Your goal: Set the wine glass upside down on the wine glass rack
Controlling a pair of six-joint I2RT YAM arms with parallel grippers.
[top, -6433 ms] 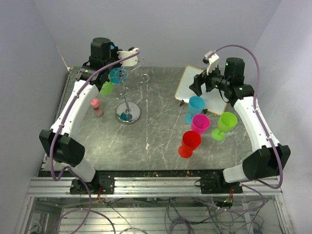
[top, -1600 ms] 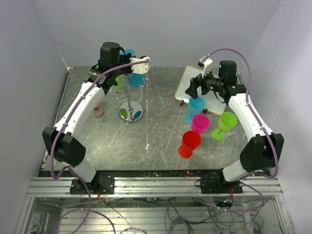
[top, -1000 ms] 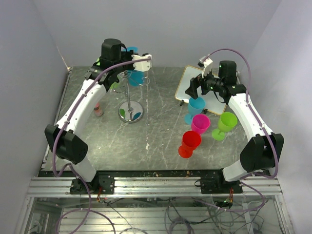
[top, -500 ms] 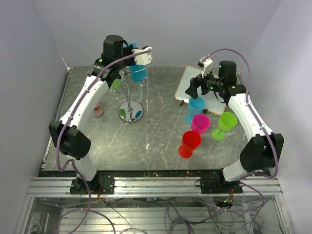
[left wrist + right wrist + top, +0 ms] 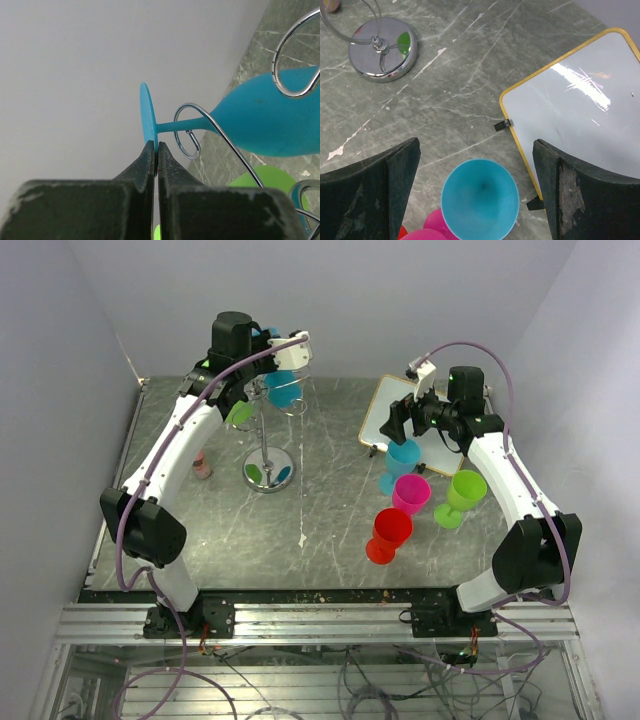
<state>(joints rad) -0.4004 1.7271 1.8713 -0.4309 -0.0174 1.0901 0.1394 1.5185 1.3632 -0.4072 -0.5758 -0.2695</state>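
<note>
Turquoise wine glass, stem in rack curl, foot pinched by left gripper; rim cropped; right gripper spread.

A turquoise wine glass (opaque) has its stem threaded through the silver wire rack's curl.

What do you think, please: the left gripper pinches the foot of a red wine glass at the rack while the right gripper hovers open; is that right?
Not quite: the wine glass in the left gripper is blue, not red, as the left wrist view shows. The rest stands.
</note>
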